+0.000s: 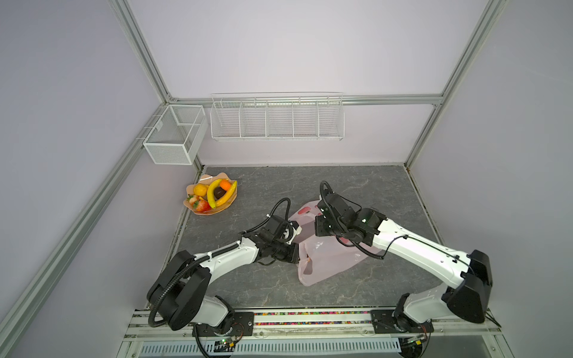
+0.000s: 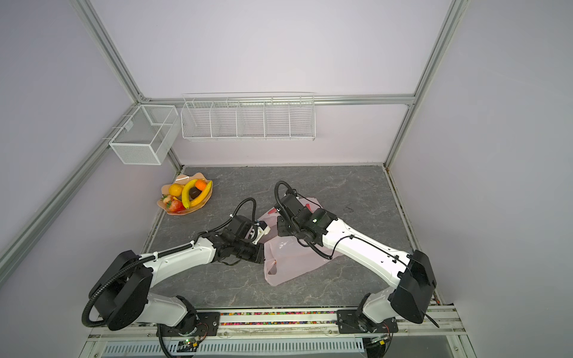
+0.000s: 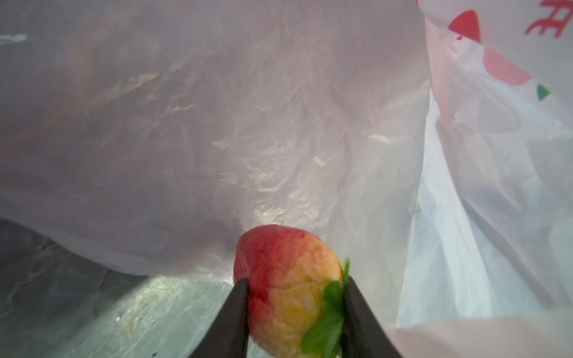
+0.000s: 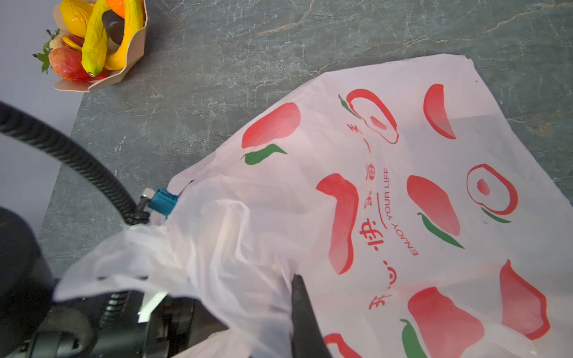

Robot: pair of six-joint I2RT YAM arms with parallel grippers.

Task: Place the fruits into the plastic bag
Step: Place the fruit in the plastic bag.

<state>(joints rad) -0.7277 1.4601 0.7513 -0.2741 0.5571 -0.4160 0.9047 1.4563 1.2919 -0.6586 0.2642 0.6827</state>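
Quick look from my remote seat, left side first. A white mesh basket (image 1: pixel 173 139) hangs on the left wall, and next to it on the back wall is a long wire rack (image 1: pixel 276 119) with dividers.

Below those, in the far left corner of the grey bench (image 1: pixel 356 186), sits the peach wavy-edged dish (image 1: pixel 207 178) with most of the fruit piled in. Two yellow bananas (image 1: pixel 213 195) curve across the middle, with the pear (image 1: pixel 200 189) to their left. The orange (image 1: pixel 225 184) is at the far end and the dark brown piece (image 1: pixel 219 193) is tucked between the bananas. A few red strawberries (image 1: pixel 201 205) sit at the near edge.

Moving right, my left arm reaches into the left edge of the plastic bag (image 1: pixel 328 260). The bag lies crumpled mid-bench, well apart from the dish. On the left wrist cam the left fingers (image 3: pixel 232 319) are closed partway, gripping a peach (image 3: pixel 288 288). It's red fading to yellow, with its green leaves pressed against one finger. It's right at the bag's mouth, with pink film arching over it.

Further right, my right arm comes over the bag. The right fingers (image 4: pixel 302 319) are clamped tight with bag film bunched around them. Only one finger shows on the right wrist cam; the other is buried under plastic. The printed side, with red fruit pictures and "ENJOY YOUR LIFE", faces up.
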